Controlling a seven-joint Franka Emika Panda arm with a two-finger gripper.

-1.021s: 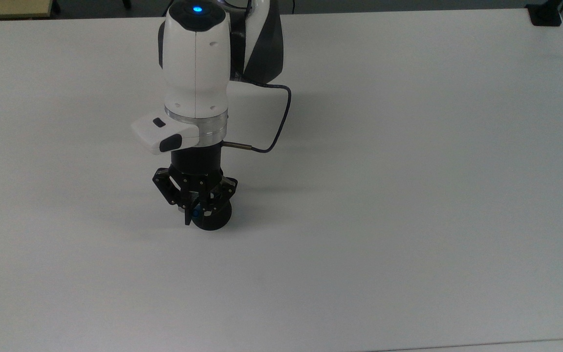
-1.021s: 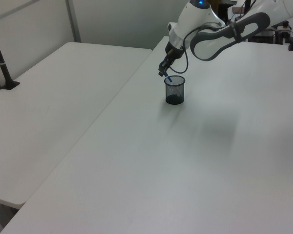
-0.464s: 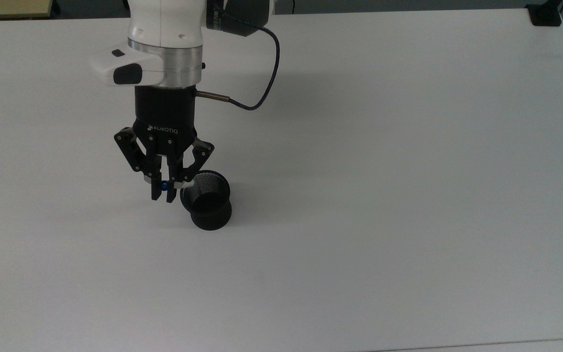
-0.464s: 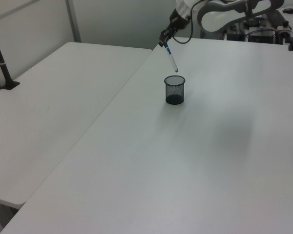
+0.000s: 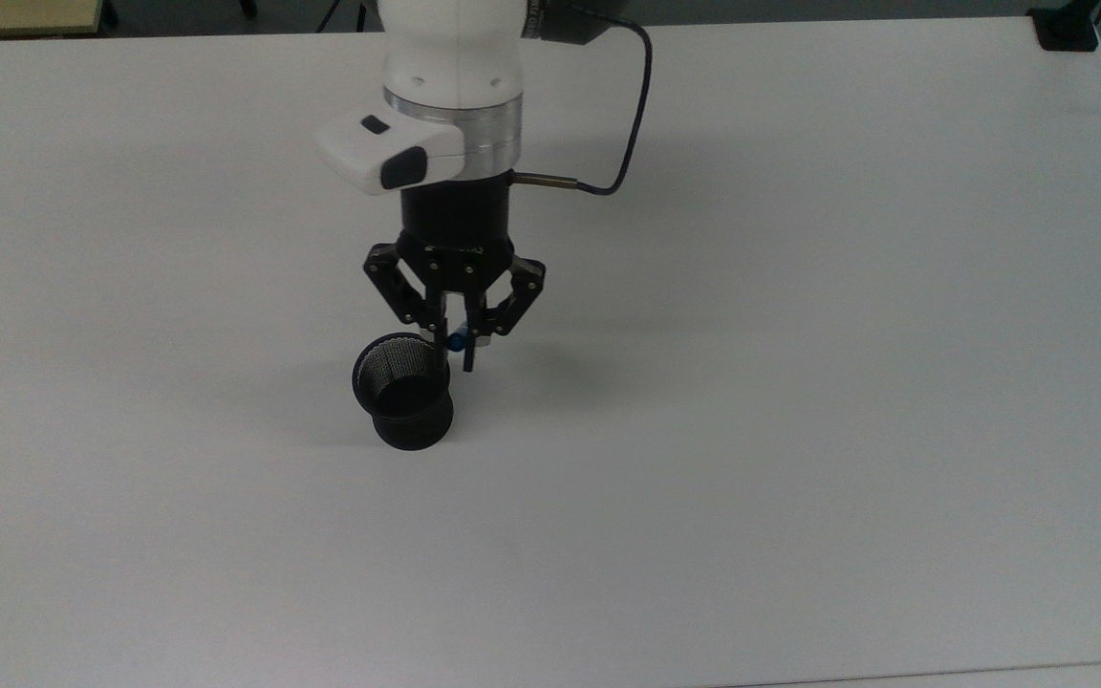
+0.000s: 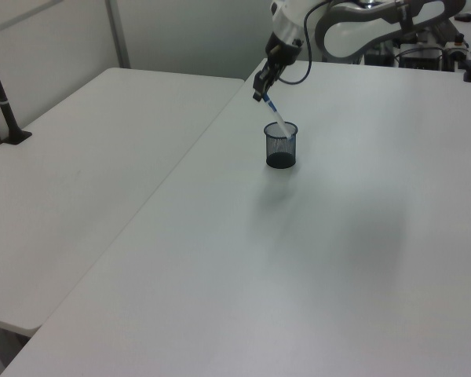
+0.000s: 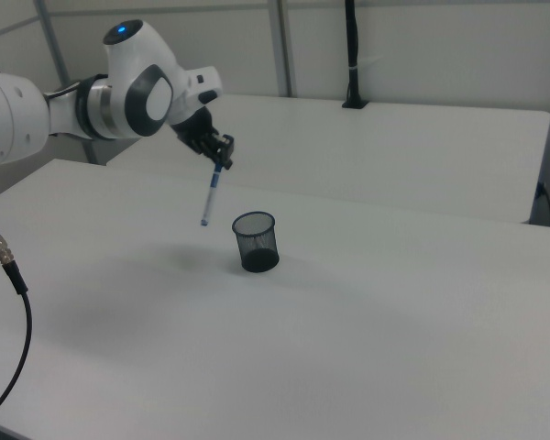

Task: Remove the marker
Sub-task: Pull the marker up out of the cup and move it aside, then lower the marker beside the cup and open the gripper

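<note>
Gripper (image 5: 460, 346) clamped on the marker (image 7: 209, 196) at its blue-capped upper end; fingers drawn in narrow around the cap. In the right view the marker hangs from the gripper (image 7: 222, 159) in open air, tilted slightly, lower tip pointing down, fully clear of the cup (image 7: 256, 242) and off to the right view's left of it, above the tabletop (image 7: 394, 321). In the left view the marker (image 6: 275, 116) slopes down from the gripper (image 6: 261, 92) and its lower end overlaps the cup (image 6: 281, 144) rim in line of sight; the right view shows this is overlap only, not contact. In the top view just a spot of blue marker (image 5: 455, 338) is visible between the fingers, just beside the cup (image 5: 402, 391) rim on the top view's right. Cup is black mesh, upright, standing on the white tabletop (image 5: 799, 382). A dark cable (image 5: 632, 115) loops from the wrist. A second white table (image 6: 78, 181) stands at the left view's left, with a black post (image 6: 1, 94) on it.
</note>
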